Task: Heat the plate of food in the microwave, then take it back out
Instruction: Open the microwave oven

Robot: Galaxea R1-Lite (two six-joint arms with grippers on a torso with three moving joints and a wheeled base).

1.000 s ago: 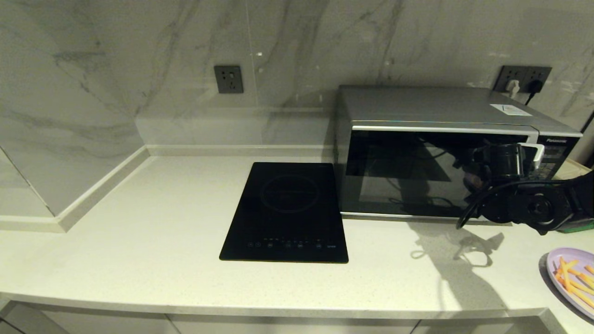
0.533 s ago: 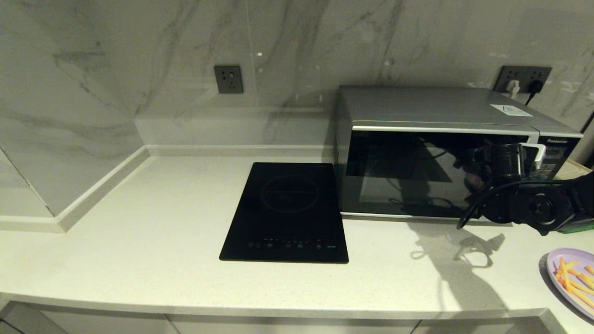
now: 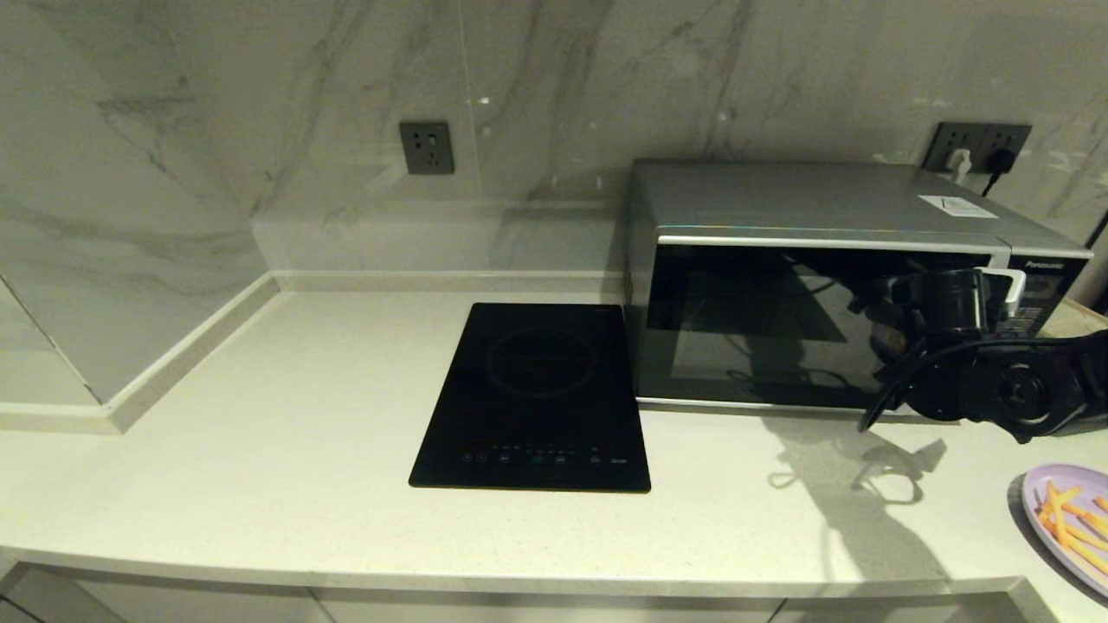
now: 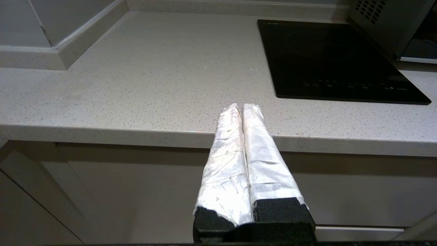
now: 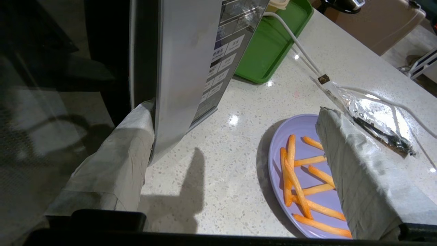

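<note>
1. Head view: one microwave (image 3: 831,285) stands on the counter (image 3: 286,433) against the marble wall, its long axis running left to right and its dark door facing the robot. One black induction hob (image 3: 537,394) lies flat just to its left. The right gripper (image 3: 995,298) is at the door's right edge, beside the keypad panel. One plate of food (image 3: 1069,523) sits on the counter at the near right corner, cut by the frame edge, well apart from the microwave. Two wall sockets (image 3: 426,147) are visible, one to the left and one behind the microwave.
2. Left wrist view: the left gripper (image 4: 243,108) hangs parked before the counter's front edge, its two wrapped fingers (image 4: 227,160) pressed together with nothing between them.
3. Right wrist view: the two fingers are spread wide; one finger (image 5: 117,160) touches the door's edge, the other is above the plate. About nine fries lie mostly lengthwise across the plate. One green tray (image 5: 273,44) lies beyond the microwave.
</note>
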